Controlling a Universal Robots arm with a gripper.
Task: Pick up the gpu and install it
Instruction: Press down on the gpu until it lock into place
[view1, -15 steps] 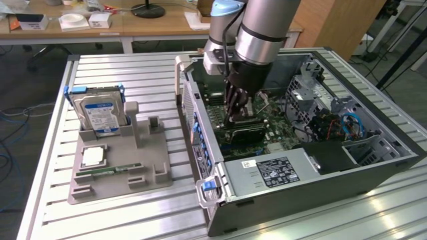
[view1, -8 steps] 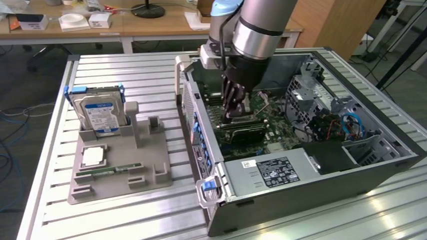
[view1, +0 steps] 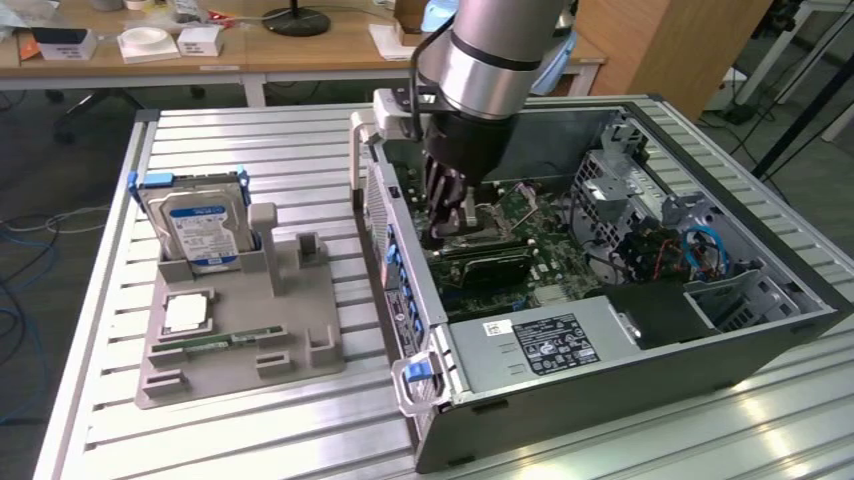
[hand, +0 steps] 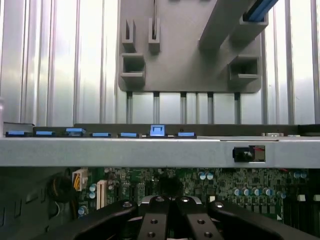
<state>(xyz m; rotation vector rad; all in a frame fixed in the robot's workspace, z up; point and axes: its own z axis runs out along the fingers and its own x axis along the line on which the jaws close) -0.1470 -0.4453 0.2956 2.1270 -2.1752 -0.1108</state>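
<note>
Exterior view: the tool (view1: 449, 225) hangs from the grey arm (view1: 494, 60) and reaches straight down into the open computer case (view1: 747, 340), its tip low over the green main board (view1: 561, 240). Its fingers (hand: 155, 220) are drawn together, meeting tip to tip in the wrist view. Nothing is pinched between them.

Just below and beside the tool's tip, a dark flat card, which looks to be the gpu (view1: 487, 266), sits on the main board inside the case. I cannot tell whether the tool touches it.

Past that card, further from the arm, a boxy power unit (view1: 547, 340) with a white label lies along the near wall of the case. Blue cables (view1: 705, 250) loop in the metal bay on the far side of the board from the tool.

In the wrist view the tool (hand: 170, 220) sits over the board (hand: 240, 182), with the grey side wall of the case (hand: 150, 150) running across in front of it and a row of blue clips (hand: 157, 130) along that wall's outer edge.

Outside the case, well apart from the tool, a grey holder tray (view1: 240, 350) rests on the ribbed metal surface (view1: 267, 140). A silver hard drive (view1: 200, 225) with a blue-white label stands upright at the tray's end. A square silver chip (view1: 186, 313) lies flat and a narrow green memory stick (view1: 220, 343) stands on its long edge in the tray, further from the drive.
</note>
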